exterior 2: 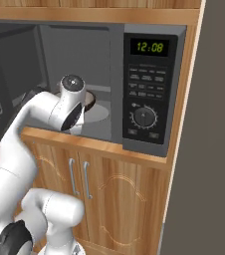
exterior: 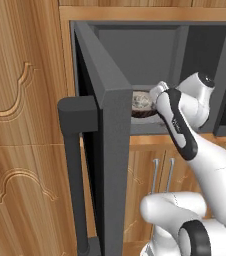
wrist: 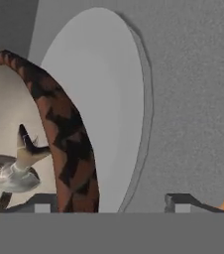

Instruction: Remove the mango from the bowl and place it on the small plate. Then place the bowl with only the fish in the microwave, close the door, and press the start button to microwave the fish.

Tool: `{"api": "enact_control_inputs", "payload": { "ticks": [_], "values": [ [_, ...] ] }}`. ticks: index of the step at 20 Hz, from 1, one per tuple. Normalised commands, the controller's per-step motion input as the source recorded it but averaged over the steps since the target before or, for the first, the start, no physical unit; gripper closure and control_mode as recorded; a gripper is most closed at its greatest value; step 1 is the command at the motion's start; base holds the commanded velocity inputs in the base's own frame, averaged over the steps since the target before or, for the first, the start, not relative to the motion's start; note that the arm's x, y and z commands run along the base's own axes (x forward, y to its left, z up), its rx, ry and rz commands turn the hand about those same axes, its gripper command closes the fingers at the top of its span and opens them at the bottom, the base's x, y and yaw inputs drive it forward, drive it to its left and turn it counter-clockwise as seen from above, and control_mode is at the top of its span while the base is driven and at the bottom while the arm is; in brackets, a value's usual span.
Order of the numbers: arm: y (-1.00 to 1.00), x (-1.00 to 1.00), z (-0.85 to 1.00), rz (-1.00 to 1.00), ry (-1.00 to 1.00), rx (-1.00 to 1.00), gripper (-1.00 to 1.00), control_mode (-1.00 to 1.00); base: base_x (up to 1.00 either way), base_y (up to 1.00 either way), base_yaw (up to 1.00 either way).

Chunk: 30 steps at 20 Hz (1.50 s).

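A: Warm honey-toned wooden cabinets (exterior: 20, 125) line the kitchen wall, their tall panels carved with curling arch motifs, seen here from the left base view.

B: Below the built-in recess, a pair of lower cabinet doors (exterior 2: 109, 194) carries two slim vertical metal handles (exterior 2: 79, 178) set side by side, and a carved arch on the right-hand door.

A: A wooden ledge (exterior 2: 94, 145) runs across the top of those doors, with a plank of the same wood (exterior: 150, 13) overhead.

B: To the far right, a flat grey-brown panel (exterior 2: 209, 149) rises full height beside the woodwork. The light is even, without hard shadows.
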Motion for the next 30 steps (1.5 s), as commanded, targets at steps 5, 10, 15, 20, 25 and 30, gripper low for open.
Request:
{"api": "enact_control_inputs", "payload": {
  "ticks": [5,10,15,20,25,30],
  "values": [
    [0.0,-0.63,0.44,0.0,-0.25,0.0,-1.0,-1.0,0.0,0.0,0.0],
    [-0.03,-0.91,0.24,0.0,-0.19,0.0,-1.0,-1.0,0.0,0.0,0.0],
    [0.0,-0.28,-0.53,0.0,0.02,-0.21,-1.0,-1.0,0.0,0.0,0.0],
    [0.0,-0.31,-0.43,0.0,-0.01,-0.32,-1.0,-1.0,0.0,0.0,0.0],
    [-0.02,0.16,0.04,-0.11,0.14,-0.32,-1.0,-1.0,0.0,0.0,0.0],
    [-0.05,0.18,0.0,-0.15,0.08,-0.41,-1.0,-1.0,0.0,0.0,0.0]
  ]
}}
